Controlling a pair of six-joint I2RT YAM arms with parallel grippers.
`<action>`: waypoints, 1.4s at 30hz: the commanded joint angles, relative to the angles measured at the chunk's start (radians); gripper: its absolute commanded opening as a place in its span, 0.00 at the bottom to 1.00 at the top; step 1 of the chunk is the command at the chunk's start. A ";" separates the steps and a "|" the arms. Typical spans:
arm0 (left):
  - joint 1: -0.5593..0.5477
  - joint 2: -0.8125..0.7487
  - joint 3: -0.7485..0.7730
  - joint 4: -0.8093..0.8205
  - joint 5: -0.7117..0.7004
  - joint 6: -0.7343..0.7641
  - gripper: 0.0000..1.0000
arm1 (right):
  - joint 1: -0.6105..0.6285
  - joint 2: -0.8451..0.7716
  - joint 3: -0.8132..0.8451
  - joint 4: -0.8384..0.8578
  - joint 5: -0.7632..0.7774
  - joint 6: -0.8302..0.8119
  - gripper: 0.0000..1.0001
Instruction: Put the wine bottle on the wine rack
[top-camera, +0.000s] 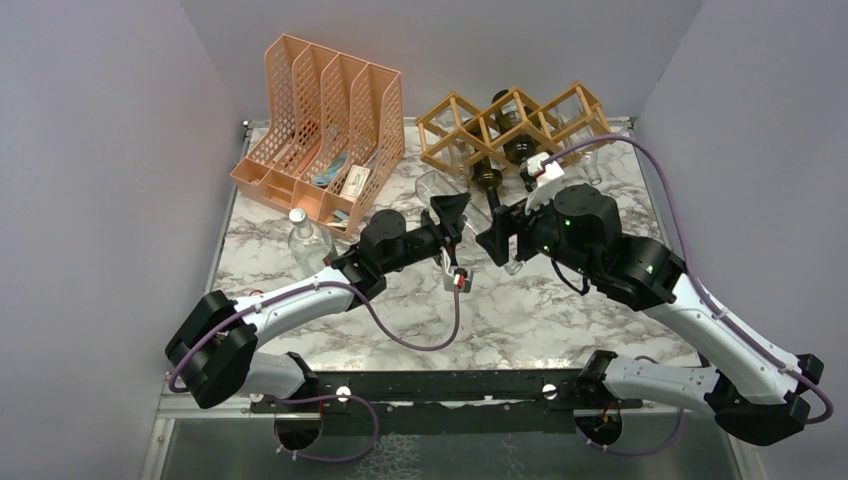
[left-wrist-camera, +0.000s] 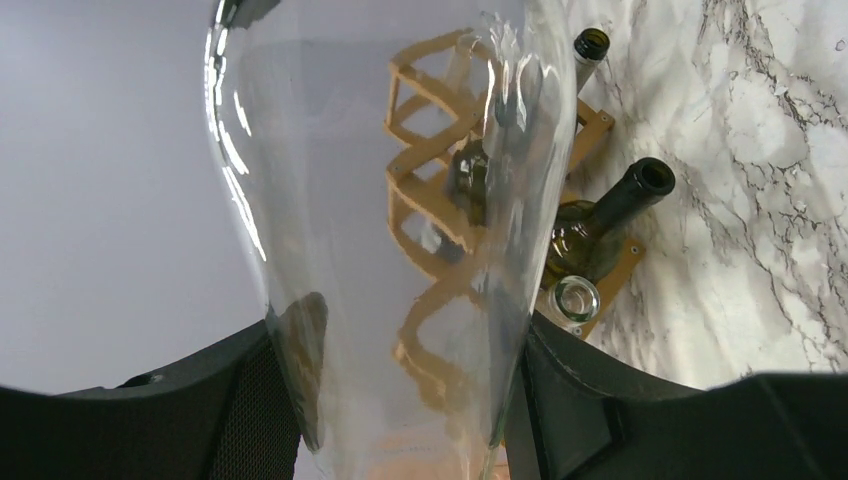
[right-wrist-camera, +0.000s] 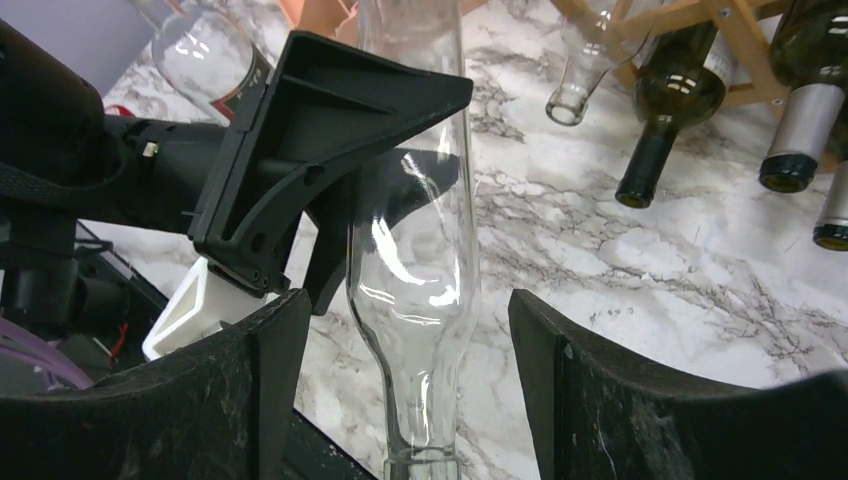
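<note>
Dark bottles (right-wrist-camera: 668, 100) occupy wine rack (top-camera: 478, 127) cells beyond clear wine bottle (right-wrist-camera: 410, 230).

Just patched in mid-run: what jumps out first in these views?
A clear wine bottle hangs over mid-table, clamped across its body by the left gripper, while the right gripper sits open around its neck. At the rear right, the wooden wine rack already holds dark bottles, necks pointing toward the arms.

Left fingers (left-wrist-camera: 255, 400) clamped, right fingers (right-wrist-camera: 265, 390) spread, wrists facing each other.
</note>
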 joint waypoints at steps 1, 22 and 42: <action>-0.018 -0.009 0.039 0.067 0.053 0.131 0.00 | 0.005 0.020 -0.030 -0.031 -0.064 0.004 0.75; -0.065 -0.017 0.031 0.064 0.030 0.101 0.00 | 0.004 0.104 -0.149 0.058 -0.021 0.031 0.68; -0.066 -0.074 -0.003 0.065 -0.016 -0.016 0.99 | 0.005 0.003 -0.118 0.147 0.256 0.041 0.01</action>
